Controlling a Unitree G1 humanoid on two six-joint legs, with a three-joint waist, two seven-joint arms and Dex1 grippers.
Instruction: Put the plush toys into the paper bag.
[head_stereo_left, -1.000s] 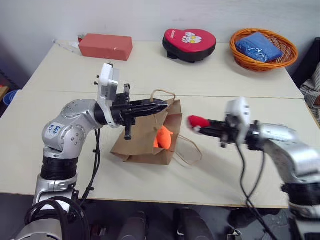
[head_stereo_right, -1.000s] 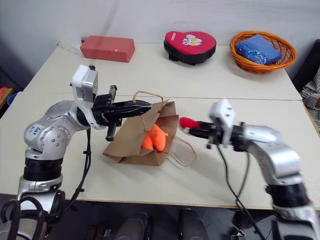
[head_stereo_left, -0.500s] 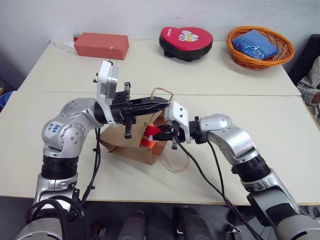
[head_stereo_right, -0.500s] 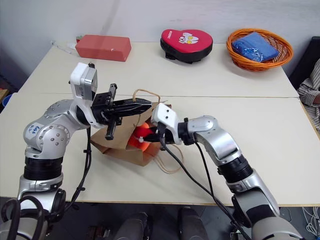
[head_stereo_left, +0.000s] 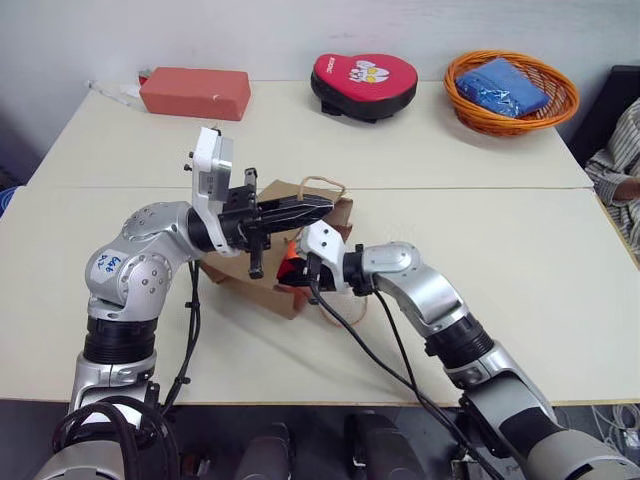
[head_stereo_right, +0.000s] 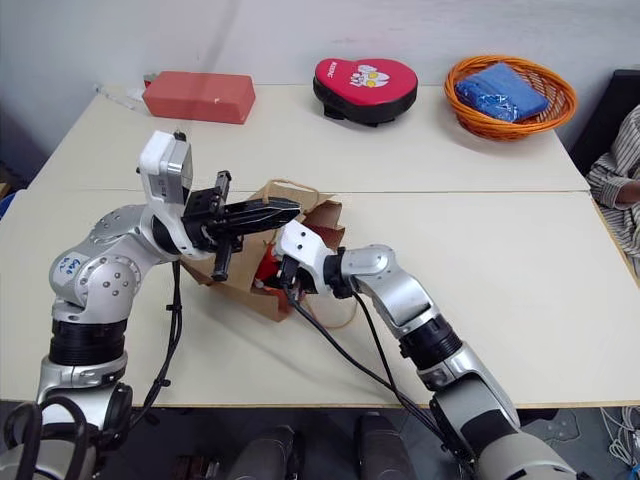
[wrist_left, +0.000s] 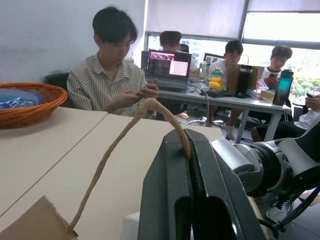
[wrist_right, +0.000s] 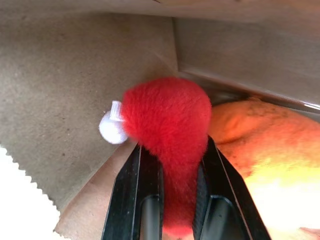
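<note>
The brown paper bag (head_stereo_left: 262, 285) lies on its side at the table's middle, its mouth facing right. My left gripper (head_stereo_left: 322, 206) is shut on one tan cord handle (wrist_left: 125, 135) and holds the bag's top edge up. Reaching into the mouth, my right gripper (wrist_right: 172, 150) is shut on the small red plush toy (wrist_right: 167, 120), whose white bit points toward the bag's inner wall (wrist_right: 65, 100). Beside it inside the bag lies the orange plush toy (wrist_right: 260, 145). From the head views the red toy (head_stereo_left: 292, 268) shows at the bag's opening.
Along the far edge of the table sit a red block (head_stereo_left: 195, 92), a red-and-black heart pad (head_stereo_left: 364, 82) and an orange wicker basket (head_stereo_left: 511, 90) holding something blue. A person's striped sleeve (head_stereo_left: 615, 170) is at the right edge. Several people sit at desks beyond.
My right gripper has swung left with the red toy, from open air beside the bag into the bag's mouth. The left gripper has kept its hold on the handle.
</note>
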